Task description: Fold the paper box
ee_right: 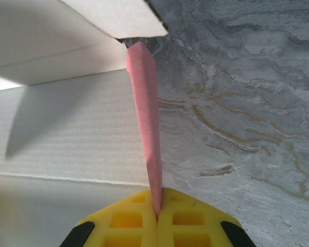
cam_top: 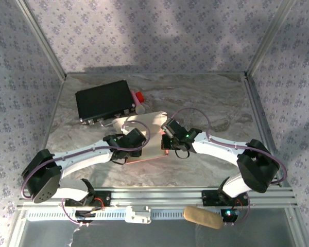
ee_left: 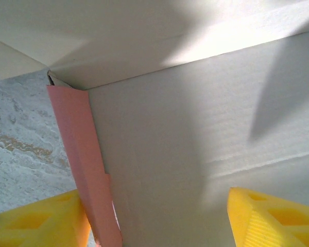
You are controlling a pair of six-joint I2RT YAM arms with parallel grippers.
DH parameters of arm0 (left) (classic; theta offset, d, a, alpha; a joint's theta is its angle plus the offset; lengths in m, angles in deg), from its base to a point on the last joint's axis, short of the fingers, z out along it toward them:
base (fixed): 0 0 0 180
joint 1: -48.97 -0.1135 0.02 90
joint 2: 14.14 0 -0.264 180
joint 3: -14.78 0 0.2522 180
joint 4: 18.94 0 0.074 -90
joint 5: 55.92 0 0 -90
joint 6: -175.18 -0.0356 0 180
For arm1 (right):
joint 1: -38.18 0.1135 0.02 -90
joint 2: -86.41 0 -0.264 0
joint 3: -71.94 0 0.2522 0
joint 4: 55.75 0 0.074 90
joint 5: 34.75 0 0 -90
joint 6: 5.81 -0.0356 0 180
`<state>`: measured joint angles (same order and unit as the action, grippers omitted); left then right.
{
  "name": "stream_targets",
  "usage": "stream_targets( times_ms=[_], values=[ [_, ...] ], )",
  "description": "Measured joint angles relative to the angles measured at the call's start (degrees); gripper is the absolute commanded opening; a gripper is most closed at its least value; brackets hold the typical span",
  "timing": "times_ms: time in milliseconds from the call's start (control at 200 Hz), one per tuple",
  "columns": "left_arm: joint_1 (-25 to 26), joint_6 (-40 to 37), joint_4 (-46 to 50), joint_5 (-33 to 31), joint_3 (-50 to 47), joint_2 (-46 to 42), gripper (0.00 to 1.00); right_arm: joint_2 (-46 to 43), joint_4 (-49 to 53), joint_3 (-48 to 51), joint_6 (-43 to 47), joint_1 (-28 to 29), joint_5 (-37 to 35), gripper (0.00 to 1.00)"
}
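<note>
Now the right gripper [ee_right: 157, 215] is pinching a pink flap of the paper box [cam_top: 150, 122], while the left gripper [ee_left: 159, 206] is hovering, fingers apart, at its whitish inner side.

The top camera sits high up behind the two arms [cam_top: 92, 153] and looks down on the whole table [cam_top: 206, 98]. The left wrist camera looks out past its yellow fingers [ee_left: 36, 224], very close to the paper box [ee_left: 195, 154]. The right wrist camera is just as close and looks over its own yellow fingers [ee_right: 139, 221] from the other side. All three see the box and the table.
</note>
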<state>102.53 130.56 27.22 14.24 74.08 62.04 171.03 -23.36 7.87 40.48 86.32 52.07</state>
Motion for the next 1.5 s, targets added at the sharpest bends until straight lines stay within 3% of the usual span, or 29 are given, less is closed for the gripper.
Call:
stream_targets(
  times_ms=[390,495,540,795,1344,1464,1499],
  values=[
    [0.0,-0.4,6.9,0.1,5.7,7.3,0.73,1.7,-1.0,0.0,1.3,-1.2,1.8,0.00],
    [0.0,-0.3,7.6,0.1,5.7,8.9,0.77,1.7,-1.5,0.0,1.3,-1.2,2.3,0.00],
    [0.0,-0.3,7.8,0.1,5.7,9.1,0.84,1.7,-1.5,0.0,1.3,-1.3,2.6,0.00],
    [0.0,0.2,7.9,0.1,5.7,8.7,0.91,1.7,-1.6,0.0,1.5,-1.7,2.6,0.00],
    [1.6,2.6,3.3,4.7,4.5,-7.8,0.94,6.0,-4.3,0.4,3.2,-5.0,5.6,0.00],
    [-0.8,1.9,3.8,5.7,4.5,-10.5,0.91,6.5,-4.4,0.5,4.8,-5.0,5.6,0.00],
    [-2.4,1.0,4.0,6.0,4.5,-11.6,0.90,6.6,-4.4,0.5,5.5,-5.1,5.6,0.05]
  ],
)
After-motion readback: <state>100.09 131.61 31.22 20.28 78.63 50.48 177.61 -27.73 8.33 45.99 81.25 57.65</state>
